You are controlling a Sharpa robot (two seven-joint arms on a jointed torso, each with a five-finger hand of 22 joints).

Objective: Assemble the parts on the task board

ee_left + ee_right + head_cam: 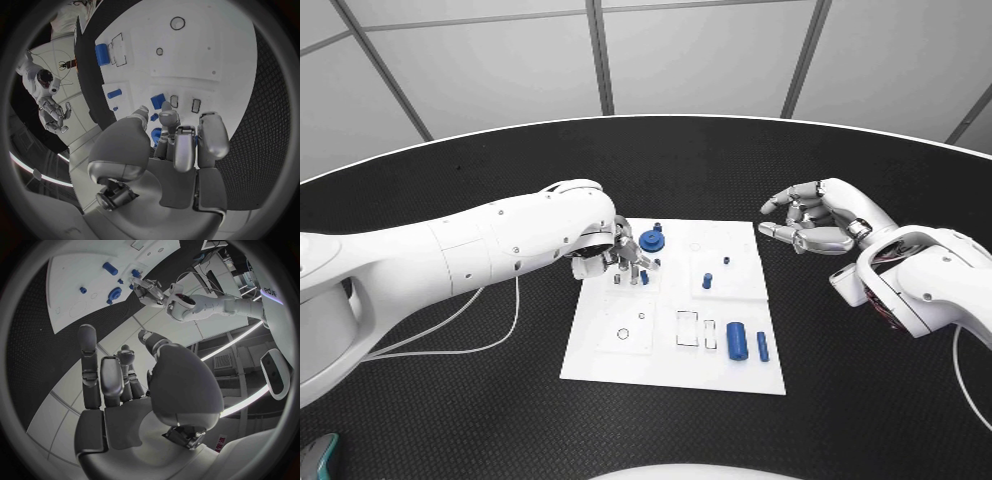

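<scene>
The white task board [625, 355] lies mid-table. My left hand [620, 255] hangs over its far left part with the fingers stretched down. A round blue part [655, 240] stands just beside them and shows through the gaps between the fingers [156, 135]. A small blue piece [643, 277] [157, 101] stands just past the fingertips; I see nothing gripped. More small blue pieces [707, 281] stand mid-board. A blue cylinder [737, 338] [102, 54] and a thin blue peg [763, 346] lie near the front right. My right hand [812, 225] [119, 385] hovers empty off the board's far right corner.
Black table [473, 400] surrounds the board. White cables [459, 350] trail from the left arm across the table at the left. Outlined slots [687, 328] and a ring mark [623, 333] sit on the board's front half. The right wrist view shows the board [75, 265] and my left hand [147, 290].
</scene>
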